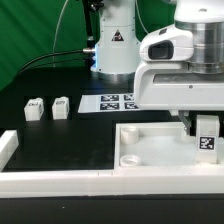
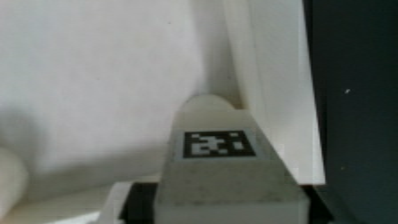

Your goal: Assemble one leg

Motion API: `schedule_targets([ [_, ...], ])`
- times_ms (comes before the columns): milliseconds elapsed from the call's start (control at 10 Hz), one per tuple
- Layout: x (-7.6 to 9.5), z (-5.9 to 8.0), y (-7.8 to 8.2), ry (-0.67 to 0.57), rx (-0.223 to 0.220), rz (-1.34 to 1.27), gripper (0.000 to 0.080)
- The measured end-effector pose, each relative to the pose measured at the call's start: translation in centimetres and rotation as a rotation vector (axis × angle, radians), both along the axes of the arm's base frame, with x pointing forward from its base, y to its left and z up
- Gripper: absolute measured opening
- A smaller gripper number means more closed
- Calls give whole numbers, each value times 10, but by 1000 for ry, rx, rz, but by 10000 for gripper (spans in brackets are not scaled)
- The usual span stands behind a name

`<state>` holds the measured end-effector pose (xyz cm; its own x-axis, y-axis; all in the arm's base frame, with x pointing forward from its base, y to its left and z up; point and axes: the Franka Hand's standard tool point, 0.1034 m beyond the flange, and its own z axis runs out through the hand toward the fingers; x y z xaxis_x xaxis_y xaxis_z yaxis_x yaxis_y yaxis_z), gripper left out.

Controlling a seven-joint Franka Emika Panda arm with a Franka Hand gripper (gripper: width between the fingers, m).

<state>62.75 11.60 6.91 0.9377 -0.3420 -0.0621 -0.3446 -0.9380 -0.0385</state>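
Note:
My gripper [image 1: 203,127] is shut on a white leg [image 1: 206,143] with a black-and-white tag and holds it upright over the near right corner of the large white tray-like part [image 1: 150,150]. In the wrist view the leg [image 2: 219,150] sits between the dark fingers [image 2: 143,205], and its tip points at the tray's floor close to the raised side wall [image 2: 276,90]. I cannot tell whether the tip touches. A round corner socket [image 1: 130,158] shows at the tray's left. Two more legs [image 1: 35,107] [image 1: 62,106] stand on the black table at the exterior view's left.
The marker board [image 1: 113,102] lies on the table behind the tray, in front of the arm's base [image 1: 113,45]. A white L-shaped rail [image 1: 40,180] runs along the front edge. Black table [image 2: 365,100] lies beyond the tray's wall.

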Motion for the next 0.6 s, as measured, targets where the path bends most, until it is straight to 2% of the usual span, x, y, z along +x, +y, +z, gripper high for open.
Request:
schedule_targets([
  [600,1,-1,1,32,-29,-700,290],
])
